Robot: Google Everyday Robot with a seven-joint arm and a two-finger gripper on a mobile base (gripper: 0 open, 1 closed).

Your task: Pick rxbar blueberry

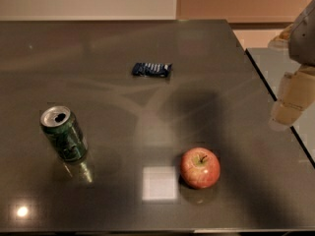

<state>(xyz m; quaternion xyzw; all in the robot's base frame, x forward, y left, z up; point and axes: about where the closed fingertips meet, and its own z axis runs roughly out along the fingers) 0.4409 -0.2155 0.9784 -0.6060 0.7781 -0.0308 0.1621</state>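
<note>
The rxbar blueberry is a small flat dark navy-blue wrapper with pale markings. It lies flat on the dark table, in the middle toward the far side. My gripper hangs at the right edge of the view, above the table's right edge. It is well to the right of the bar and nearer the camera. It holds nothing that I can see.
An open green can stands upright at the left front. A red apple sits at the front, right of centre. The table's right edge runs diagonally under the gripper, with a second grey surface beyond it.
</note>
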